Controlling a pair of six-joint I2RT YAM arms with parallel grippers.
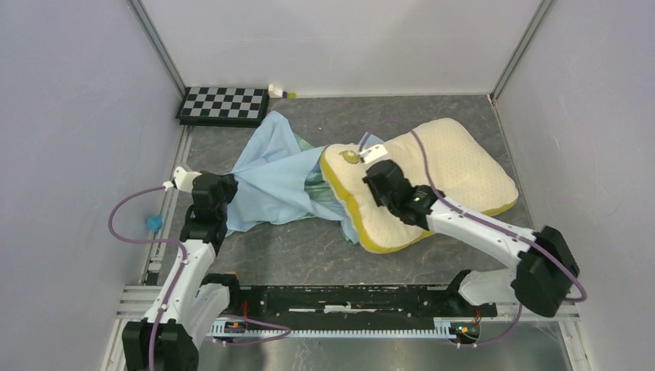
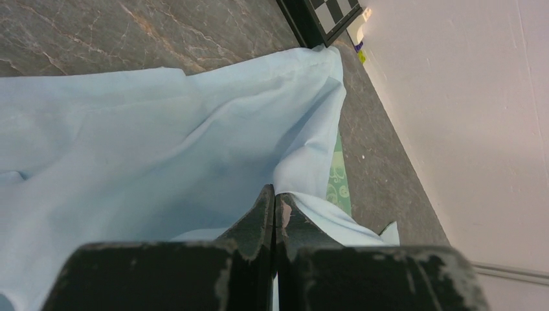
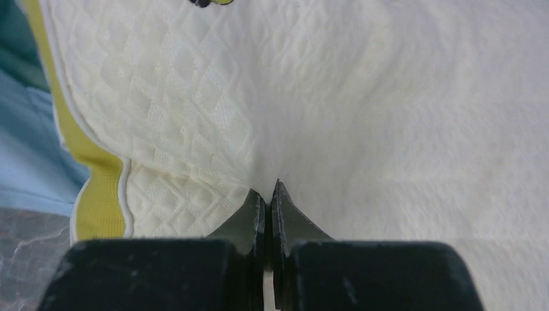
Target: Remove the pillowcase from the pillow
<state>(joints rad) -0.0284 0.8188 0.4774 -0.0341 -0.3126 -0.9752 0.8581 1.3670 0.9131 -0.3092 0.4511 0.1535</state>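
Blue pillowcase [image 1: 266,182] lies rumpled centre-left, one corner lifted and pulled taut. The cream pillow [image 1: 456,166] sits bare just beside it, right of centre. Left gripper [image 2: 274,201] is clamped on the pillowcase, right gripper [image 3: 268,191] pinched onto the pillow.

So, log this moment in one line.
left end effector: shut on light-blue fabric pillowcase | right end effector: shut on cream quilted pillow

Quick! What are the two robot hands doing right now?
Left gripper: closed, holding the pillowcase.
Right gripper: closed, tips against the pillow.
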